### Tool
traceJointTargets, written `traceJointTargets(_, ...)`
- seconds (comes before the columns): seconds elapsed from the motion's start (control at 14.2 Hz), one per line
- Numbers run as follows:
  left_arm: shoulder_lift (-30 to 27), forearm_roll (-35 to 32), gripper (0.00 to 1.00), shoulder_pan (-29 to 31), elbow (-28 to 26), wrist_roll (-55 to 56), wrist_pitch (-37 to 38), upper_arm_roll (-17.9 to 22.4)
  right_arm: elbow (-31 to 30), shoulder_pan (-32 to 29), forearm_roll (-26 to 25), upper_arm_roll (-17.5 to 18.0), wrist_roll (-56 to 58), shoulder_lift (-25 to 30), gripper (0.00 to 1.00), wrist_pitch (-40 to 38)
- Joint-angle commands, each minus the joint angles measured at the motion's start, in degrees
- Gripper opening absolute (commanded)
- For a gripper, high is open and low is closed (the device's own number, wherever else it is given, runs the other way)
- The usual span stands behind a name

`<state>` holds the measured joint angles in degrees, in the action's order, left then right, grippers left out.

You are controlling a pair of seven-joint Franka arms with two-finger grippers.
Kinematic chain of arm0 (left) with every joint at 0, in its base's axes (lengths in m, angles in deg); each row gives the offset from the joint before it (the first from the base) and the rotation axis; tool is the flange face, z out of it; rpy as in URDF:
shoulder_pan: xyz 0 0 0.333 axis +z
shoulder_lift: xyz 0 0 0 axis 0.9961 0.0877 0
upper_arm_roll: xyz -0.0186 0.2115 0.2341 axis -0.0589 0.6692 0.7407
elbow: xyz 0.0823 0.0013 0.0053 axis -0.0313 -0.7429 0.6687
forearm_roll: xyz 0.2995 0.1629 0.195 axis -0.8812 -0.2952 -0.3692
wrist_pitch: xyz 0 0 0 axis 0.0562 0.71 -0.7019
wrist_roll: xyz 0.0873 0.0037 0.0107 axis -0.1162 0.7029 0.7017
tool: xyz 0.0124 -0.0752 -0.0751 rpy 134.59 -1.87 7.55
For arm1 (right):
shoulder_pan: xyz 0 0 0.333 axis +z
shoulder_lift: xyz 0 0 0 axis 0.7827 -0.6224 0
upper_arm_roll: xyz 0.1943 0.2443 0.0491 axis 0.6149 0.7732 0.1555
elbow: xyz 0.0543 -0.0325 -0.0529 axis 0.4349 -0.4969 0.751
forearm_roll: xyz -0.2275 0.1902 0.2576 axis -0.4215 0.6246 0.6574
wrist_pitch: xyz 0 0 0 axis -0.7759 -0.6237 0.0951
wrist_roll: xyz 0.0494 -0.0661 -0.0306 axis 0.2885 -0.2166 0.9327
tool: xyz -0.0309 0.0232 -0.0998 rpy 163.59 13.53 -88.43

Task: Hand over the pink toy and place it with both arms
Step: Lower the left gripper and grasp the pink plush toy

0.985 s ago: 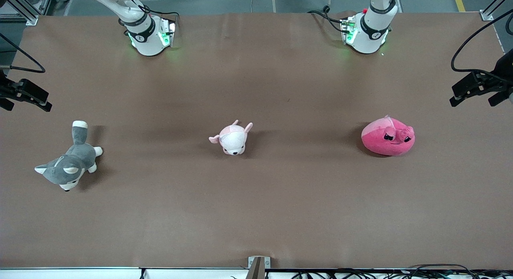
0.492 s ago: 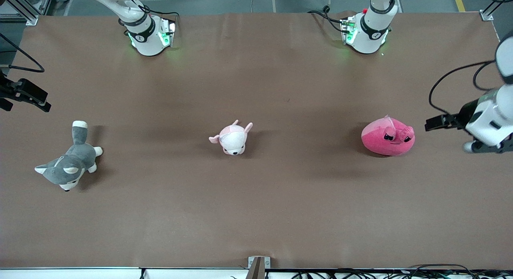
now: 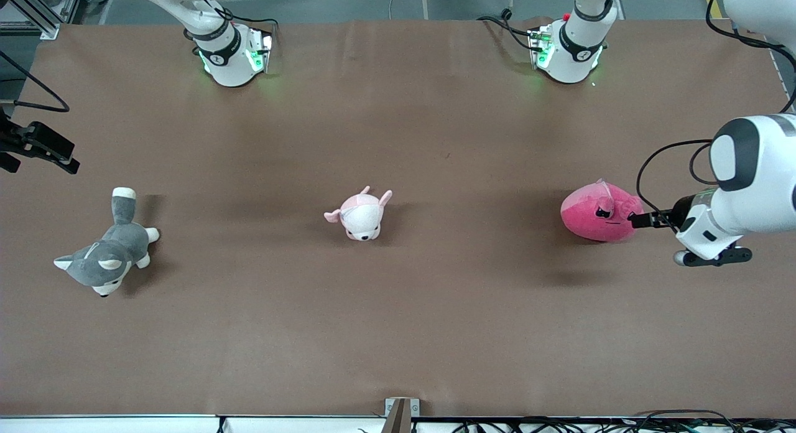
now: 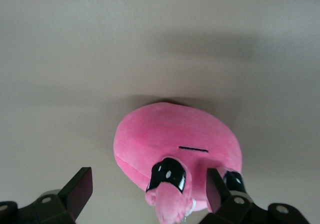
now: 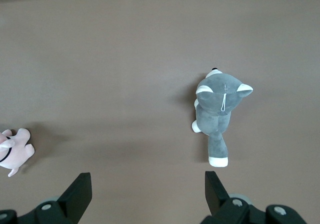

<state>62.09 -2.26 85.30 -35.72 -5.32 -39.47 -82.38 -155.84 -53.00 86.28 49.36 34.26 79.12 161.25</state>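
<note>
The pink toy (image 3: 600,212) lies on the brown table toward the left arm's end, its black eyes on the side toward the table's end. My left gripper (image 3: 643,220) is still well above it, on the side toward the table's end. In the left wrist view the left gripper (image 4: 148,190) is open, and the toy (image 4: 175,139) lies just ahead, with one eye and a pink nub between the fingers (image 4: 80,188). Nothing is gripped. My right gripper (image 3: 38,148) waits open and empty over the table's edge at the right arm's end; it also shows in the right wrist view (image 5: 148,191).
A pale pink-and-white puppy plush (image 3: 360,214) lies mid-table. A grey-and-white husky plush (image 3: 107,249) lies toward the right arm's end. Both show in the right wrist view, the husky (image 5: 217,116) and the puppy (image 5: 12,151). Bare brown table (image 3: 398,321) stretches toward the front camera.
My left arm has swung in from the table's end and lowered, bringing its open gripper above the pink toy's side, still well over it. The toys and the right arm have not moved.
</note>
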Motion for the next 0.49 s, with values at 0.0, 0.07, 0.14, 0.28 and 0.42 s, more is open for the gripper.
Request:
traceJointTargets(0.0,-1.78,2.30,1.00,-0.06,-3.48,1.42,-1.84,-0.25,-0.04,0.35,0.67,-0.14,0.11,0.27,1.00,0.09)
traceJointTargets(0.07,-1.78,3.26,0.98,-0.15,-3.65,1.68,-1.84,-0.33,-0.12,0.35,0.67,-0.06,0.11,0.27,1.00,0.26)
traceJointTargets(0.14,-1.86,3.36,0.93,-0.24,-4.18,1.94,-1.84,-0.33,-0.12,0.35,0.85,0.03,0.03,0.27,1.00,0.17)
traceJointTargets(0.28,-2.21,3.36,0.73,-0.33,-5.76,2.12,-1.84,-0.33,-0.12,1.48,0.94,-0.05,-0.06,0.27,1.00,-0.18)
traceJointTargets(0.42,-2.56,3.36,0.53,-0.24,-7.16,2.12,-1.75,-0.33,-0.21,1.93,0.94,-0.05,-0.06,0.09,1.00,-0.35)
